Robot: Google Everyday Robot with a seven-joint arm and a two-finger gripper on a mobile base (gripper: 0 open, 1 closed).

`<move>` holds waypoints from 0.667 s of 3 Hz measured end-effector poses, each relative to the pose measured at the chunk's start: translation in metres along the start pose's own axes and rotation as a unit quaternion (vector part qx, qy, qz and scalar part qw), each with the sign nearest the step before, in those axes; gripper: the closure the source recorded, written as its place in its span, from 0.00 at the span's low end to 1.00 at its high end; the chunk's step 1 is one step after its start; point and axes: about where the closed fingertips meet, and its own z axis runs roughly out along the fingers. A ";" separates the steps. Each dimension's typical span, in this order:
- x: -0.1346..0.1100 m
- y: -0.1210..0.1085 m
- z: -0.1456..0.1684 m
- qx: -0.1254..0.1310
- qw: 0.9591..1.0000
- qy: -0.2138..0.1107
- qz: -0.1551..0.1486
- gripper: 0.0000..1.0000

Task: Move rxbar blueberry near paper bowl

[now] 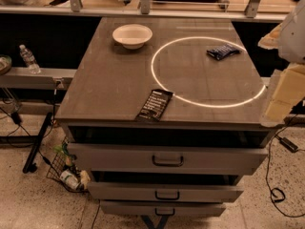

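The rxbar blueberry [222,52], a small crumpled navy wrapper, lies on the grey cabinet top [109,85] at the back right. The paper bowl [132,35], off-white and round, stands at the back left of the top, well apart from the bar. My gripper [285,90] shows as pale cream parts at the right edge of the camera view, beyond the cabinet's right side and lower right of the bar. It holds nothing that I can see.
A longer flat black bar wrapper [154,105] lies near the front edge. A bright ring of light [164,87] marks the top. Three drawers [167,159] stand partly open below. A water bottle [29,58] stands on a ledge at left. Cables lie on the floor.
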 end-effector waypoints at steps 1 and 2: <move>0.000 0.000 0.000 0.000 1.000 0.000 0.000 0.00; -0.006 -0.030 0.021 0.013 1.000 -0.011 -0.001 0.00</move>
